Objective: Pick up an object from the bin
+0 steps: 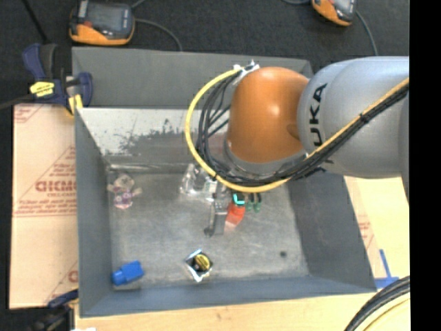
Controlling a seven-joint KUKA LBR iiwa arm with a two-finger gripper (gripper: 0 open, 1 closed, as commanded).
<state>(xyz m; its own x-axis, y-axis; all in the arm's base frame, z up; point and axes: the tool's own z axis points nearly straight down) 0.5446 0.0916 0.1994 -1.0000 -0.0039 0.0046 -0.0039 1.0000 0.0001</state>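
1. We see the bin (94,205) as matt grey metal, its floor scuffed and its back wall flecked with dark scratches.
2. The orange cover (265,112) on the wrist looks like smooth plastic with a soft sheen.
3. The arm casing (358,116) is smooth, silver-grey and faintly glossy.
4. The blue block (127,273) looks to us like matt plastic.
5. The clear piece (123,190) at the left is transparent, glossy plastic.
6. The cables (193,112) have smooth black and yellow sheaths.

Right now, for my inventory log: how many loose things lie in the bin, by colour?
Blue: 1, the blue piece, front left.
Clear: 2, the pinkish clear piece at left and the clear piece mid-bin.
Orange-red: 0, the orange-red piece is the arm's suction cup.
White and yellow: 1, the white-and-yellow piece.
Total: 4 in view.
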